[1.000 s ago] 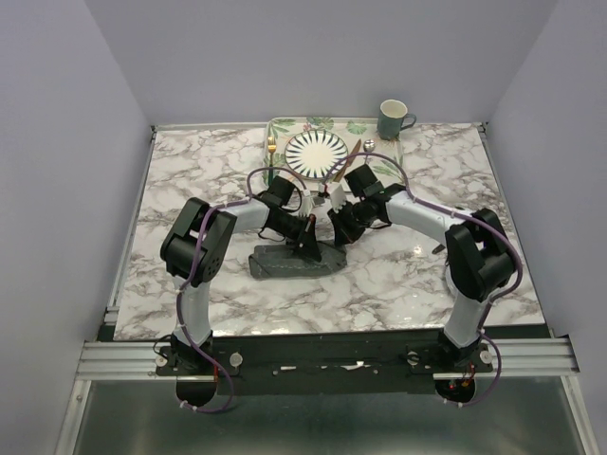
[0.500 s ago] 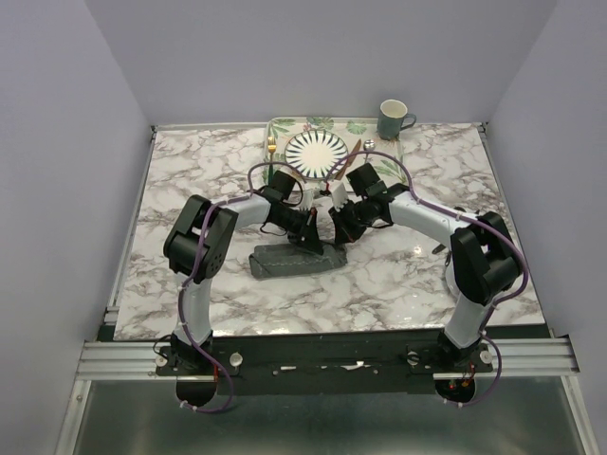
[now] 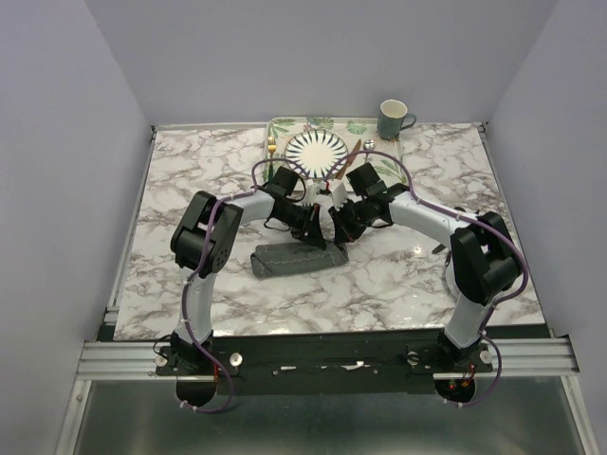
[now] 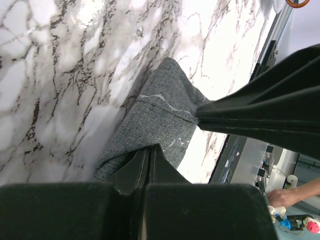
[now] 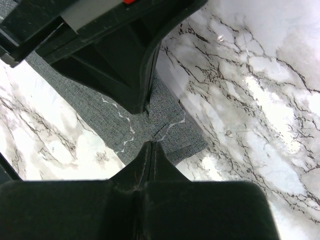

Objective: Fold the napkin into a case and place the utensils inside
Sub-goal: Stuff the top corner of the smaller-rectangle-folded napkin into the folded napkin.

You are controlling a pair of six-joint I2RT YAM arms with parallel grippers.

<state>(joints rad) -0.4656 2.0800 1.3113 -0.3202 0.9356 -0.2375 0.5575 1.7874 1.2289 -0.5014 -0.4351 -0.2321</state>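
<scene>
Right wrist view: the right gripper and left gripper both pinch the napkin, jaws clenched. It looks soft, light and limp, so it is best taken at its stitched edge.

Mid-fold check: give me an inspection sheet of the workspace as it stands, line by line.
Surface: marble table, glossy, nothing spilled seen.
Job's things: napkin folded into a narrow strip mid-table; fork left of the plate, knife and spoon right of it, all on the tray, not yet inside.
Clutter: mug by the tray's far right corner.
Grippers: left gripper and right gripper both shut on the napkin, close together.
Cables: purple cables loop along both arms; no snag seen.
Surroundings: plain walls; a person's hand beyond the table edge.
</scene>
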